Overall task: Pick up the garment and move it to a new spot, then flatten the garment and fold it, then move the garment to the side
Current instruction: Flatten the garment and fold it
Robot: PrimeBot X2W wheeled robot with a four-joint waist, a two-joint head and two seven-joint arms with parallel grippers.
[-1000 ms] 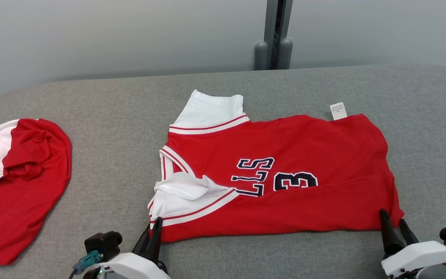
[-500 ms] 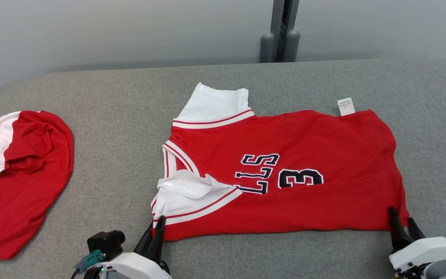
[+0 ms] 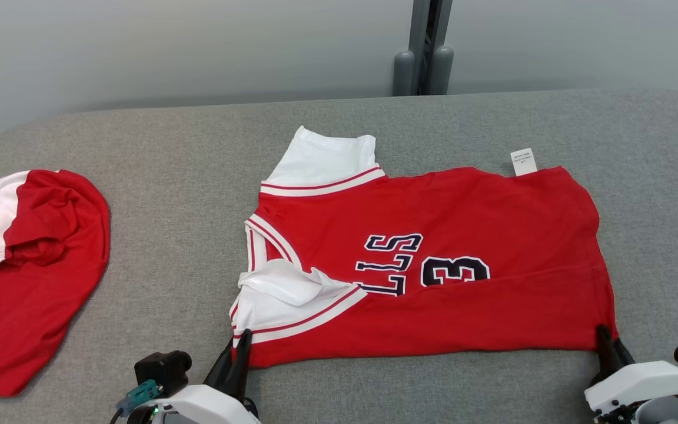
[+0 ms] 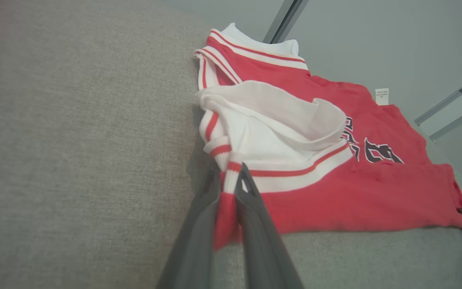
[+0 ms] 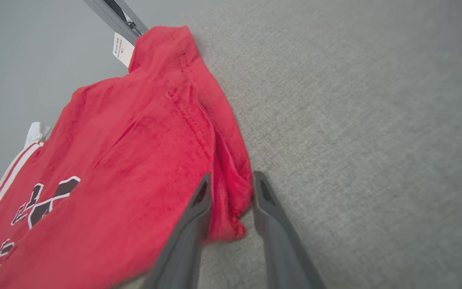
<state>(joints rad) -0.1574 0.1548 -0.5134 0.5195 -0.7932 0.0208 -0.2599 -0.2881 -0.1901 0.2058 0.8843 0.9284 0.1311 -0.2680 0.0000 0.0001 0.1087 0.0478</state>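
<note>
- Left end effector (image 4: 228,168) is clamped shut on the near left corner of the jersey (image 3: 433,265), where the striped sleeve hem meets the red body. Gripping a corner probably lets that edge be pulled taut. A second red garment (image 3: 33,277) lies crumpled well off to its left and is not touched.
- Just beyond that grip, the near white sleeve (image 3: 286,294) is rumpled and folded back on itself, so this end needs smoothing. The far white sleeve (image 3: 321,159) lies flatter.
- Across the middle of the grey worktop (image 3: 168,176) the jersey is spread sideways, with its neck end to the left, its hem to the right and the printed number facing up. It is mostly flat, with one long crease running along the near half.
- A white label (image 3: 523,161) sticks out at the far right edge.
- Right end effector (image 3: 608,337) sits at the near right hem corner. Its jaws are part-way open, one on each side of the bunched cloth, and they do not visibly squeeze it.
- With the two end effectors on opposite near corners, the step in hand looks like stretching the near edge flat before folding.
</note>
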